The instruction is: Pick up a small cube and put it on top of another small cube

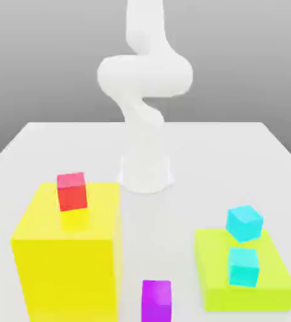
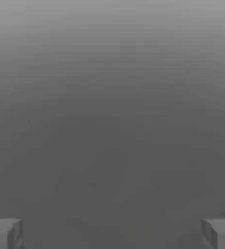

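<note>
The small purple-magenta cube [image 1: 156, 300] rests on the white table at the front edge of the exterior view, between the two big blocks. In the hand view my gripper [image 2: 112, 234] is open, its two grey fingertips [image 2: 5, 234] far apart with nothing between them, facing plain grey background. The white arm [image 1: 144, 82] rises from its base at the table's middle and bends upward past the top of the exterior view, well away from the cube.
A tall yellow block [image 1: 66, 258] on the exterior view's left carries a red cube [image 1: 71, 191]. A low lime-green block [image 1: 214, 277] on the exterior view's right carries two cyan cubes [image 1: 244, 222] [image 1: 243, 265]. The arm's base [image 1: 146, 173] stands behind them.
</note>
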### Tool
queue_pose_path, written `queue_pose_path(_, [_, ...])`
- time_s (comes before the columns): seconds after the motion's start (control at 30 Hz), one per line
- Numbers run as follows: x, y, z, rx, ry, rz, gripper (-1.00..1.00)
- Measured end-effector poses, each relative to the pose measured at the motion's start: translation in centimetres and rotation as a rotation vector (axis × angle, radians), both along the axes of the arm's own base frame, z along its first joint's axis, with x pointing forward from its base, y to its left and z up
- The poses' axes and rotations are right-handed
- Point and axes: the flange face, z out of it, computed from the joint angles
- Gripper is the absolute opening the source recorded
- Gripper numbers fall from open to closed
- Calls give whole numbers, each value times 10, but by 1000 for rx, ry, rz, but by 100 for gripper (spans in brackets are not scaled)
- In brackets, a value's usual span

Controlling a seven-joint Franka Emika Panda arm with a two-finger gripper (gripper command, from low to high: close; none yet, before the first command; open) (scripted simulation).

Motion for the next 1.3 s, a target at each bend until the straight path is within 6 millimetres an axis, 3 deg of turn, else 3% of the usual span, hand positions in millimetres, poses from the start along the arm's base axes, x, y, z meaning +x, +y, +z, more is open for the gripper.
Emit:
queue_pose_path(0.3, [77,5,-117,255,203,-307,0])
queue_pose_path(0.6, [118,12,-246,431,388,-662,0])
queue_pose_path(0.83, [124,17,-349,513,506,-970,0])
queue_pose_path(1.1, [104,20,-465,547,597,-1348,0])
queue_pose_path(1.27, [100,20,-529,546,606,-1411,0])
queue_pose_path(1.3, [99,20,-541,546,606,-1412,-100])
